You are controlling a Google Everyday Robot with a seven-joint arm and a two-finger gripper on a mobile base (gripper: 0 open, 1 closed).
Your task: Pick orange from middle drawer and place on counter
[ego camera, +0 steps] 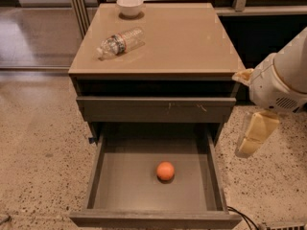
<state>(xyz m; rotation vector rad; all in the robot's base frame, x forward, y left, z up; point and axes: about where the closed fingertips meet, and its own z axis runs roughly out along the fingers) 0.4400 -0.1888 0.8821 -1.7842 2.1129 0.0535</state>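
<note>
The orange (165, 170) lies on the flat grey floor of the open middle drawer (108, 186), a little right of the middle. The drawer is pulled far out from the dark grey cabinet. The glossy tan counter (182, 37) tops the cabinet. My gripper (254, 135) hangs from the white arm at the right, outside the drawer's right wall, above the floor and well apart from the orange. It holds nothing that I can see.
A clear plastic bottle (120, 41) lies on its side on the counter's left part. A white bowl (130, 5) stands at the counter's back. A shut drawer front with pale scratch marks (156, 109) sits above the open drawer. Speckled floor (38, 147) surrounds the cabinet.
</note>
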